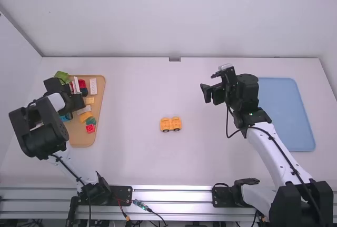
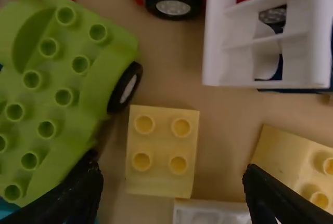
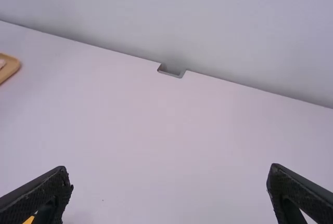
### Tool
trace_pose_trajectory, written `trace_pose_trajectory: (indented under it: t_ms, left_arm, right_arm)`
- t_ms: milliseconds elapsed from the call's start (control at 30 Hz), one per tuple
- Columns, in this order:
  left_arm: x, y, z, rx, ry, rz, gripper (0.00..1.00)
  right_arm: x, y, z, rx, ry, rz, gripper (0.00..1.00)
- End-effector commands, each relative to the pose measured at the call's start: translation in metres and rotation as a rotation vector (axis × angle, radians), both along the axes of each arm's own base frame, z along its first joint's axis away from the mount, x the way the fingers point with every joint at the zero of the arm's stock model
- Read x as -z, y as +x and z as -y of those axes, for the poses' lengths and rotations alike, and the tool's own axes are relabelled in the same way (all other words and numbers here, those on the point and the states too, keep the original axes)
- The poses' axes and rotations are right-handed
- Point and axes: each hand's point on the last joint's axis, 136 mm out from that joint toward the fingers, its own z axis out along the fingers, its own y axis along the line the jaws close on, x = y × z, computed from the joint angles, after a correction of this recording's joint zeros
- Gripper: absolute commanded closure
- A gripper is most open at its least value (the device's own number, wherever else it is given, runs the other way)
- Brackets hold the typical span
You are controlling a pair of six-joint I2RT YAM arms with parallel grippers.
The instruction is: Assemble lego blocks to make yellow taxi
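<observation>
left gripper (image 1: 79,100): two fingers spread, above one tan tray (image 1: 80,140). right gripper (image 1: 209,84): two fingers spread, above table (image 1: 158,90). one yellow car (image 1: 170,124), two wheels visible, mid-table. on tray: two pale yellow blocks (image 2: 161,182).

No readable text or numbers anywhere.

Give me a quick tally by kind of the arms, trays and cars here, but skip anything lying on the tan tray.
Arms: 2 (left arm, right arm)
Trays: 2 (tan tray, blue tray)
Cars: 1 (orange car)
Total: 5
</observation>
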Motion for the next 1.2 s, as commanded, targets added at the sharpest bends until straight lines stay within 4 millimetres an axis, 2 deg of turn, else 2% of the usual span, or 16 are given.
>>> trace_pose_trajectory:
  t_ms: [0, 500, 667, 967, 1167]
  left_arm:
    - [0.0112, -0.0087, 0.0029, -0.008, -0.001, -0.025, 0.28]
    - [0.0121, -0.0047, 0.0008, -0.007, 0.019, 0.008, 0.34]
    - [0.0154, -0.0075, 0.0027, -0.006, 0.016, 0.002, 0.33]
    - [0.0135, -0.0011, 0.0054, 0.01, 0.003, 0.036, 0.31]
    - [0.0137, -0.0017, 0.0051, 0.009, 0.005, 0.033, 0.33]
  right_arm:
    - [-0.0046, -0.0035, -0.0002, -0.003, 0.008, 0.011, 0.01]
    - [-0.0042, -0.0037, -0.0001, -0.003, 0.008, 0.01, 0.01]
    - [-0.0035, -0.0041, -0.0001, -0.003, 0.007, 0.006, 0.01]
    - [-0.0027, -0.0044, 0.0001, -0.003, 0.007, 0.002, 0.01]
    - [-0.0018, -0.0049, 0.0, -0.003, 0.006, -0.002, 0.01]
